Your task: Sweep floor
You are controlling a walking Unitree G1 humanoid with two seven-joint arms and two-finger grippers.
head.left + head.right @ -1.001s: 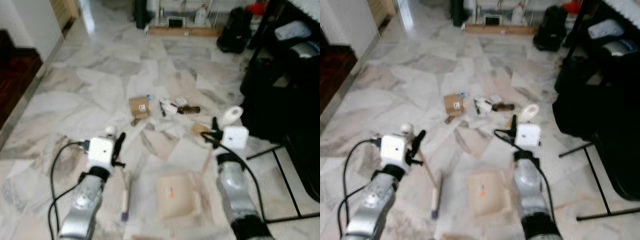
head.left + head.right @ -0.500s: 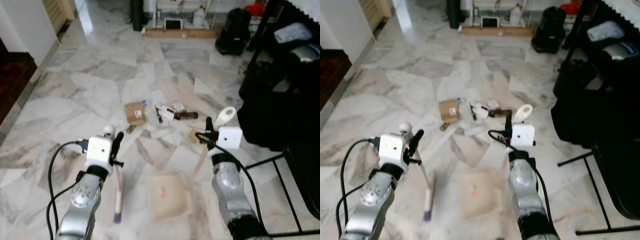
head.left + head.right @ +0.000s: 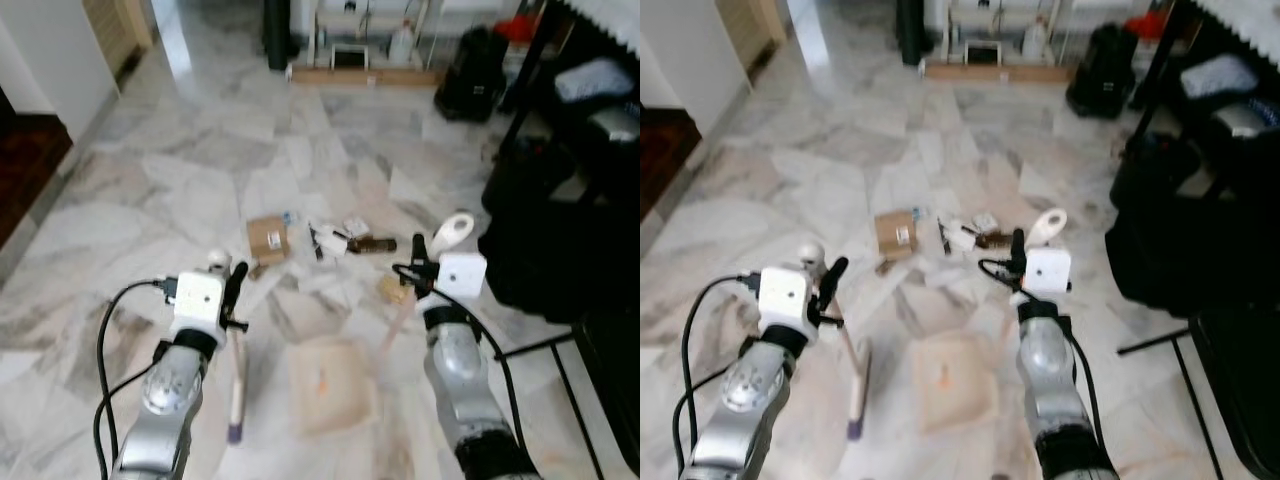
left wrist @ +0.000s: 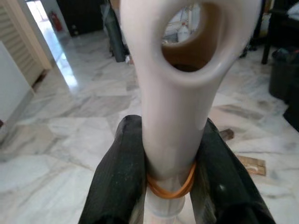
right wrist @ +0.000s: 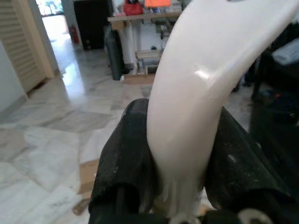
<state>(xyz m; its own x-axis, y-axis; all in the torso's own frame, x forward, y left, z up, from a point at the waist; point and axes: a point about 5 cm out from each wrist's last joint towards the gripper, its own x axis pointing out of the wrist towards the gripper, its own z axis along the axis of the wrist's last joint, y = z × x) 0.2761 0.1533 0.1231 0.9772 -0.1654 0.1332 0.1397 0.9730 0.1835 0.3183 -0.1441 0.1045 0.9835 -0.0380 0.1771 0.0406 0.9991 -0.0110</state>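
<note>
Marble floor (image 3: 180,190), head views slightly blurred. Left gripper (image 4: 170,154) is clamped on a white handle (image 4: 180,93) with a hang-hole at its end and an orange rubber band around it; both black fingers (image 4: 119,186) press its sides. In the head view that handle runs down from the left gripper (image 3: 235,290) to a brush (image 3: 237,385) lying on the floor at about 6 o'clock of the gripper.

Right gripper (image 5: 180,154) is closed around a broad white handle (image 5: 205,79), fingers (image 5: 126,158) tight on both sides. In the head view the right gripper (image 3: 420,262) sits at 3 o'clock of the left one, the handle's loop end (image 3: 452,232) sticking up beside it. The dustpan (image 3: 328,385) lies flat on the floor between the two arms, at roughly 7 o'clock of the right gripper.

Litter (image 3: 335,240) is scattered at 12 o'clock of the dustpan: a small cardboard box (image 3: 267,240), wrappers, a dark bar. One brown scrap (image 3: 392,290) lies just beside the right gripper.

Black bags (image 3: 560,200) and a black frame (image 3: 560,340) are at 3 o'clock. A shelf (image 3: 365,40) with a jug stands at 12 o'clock, far back.
</note>
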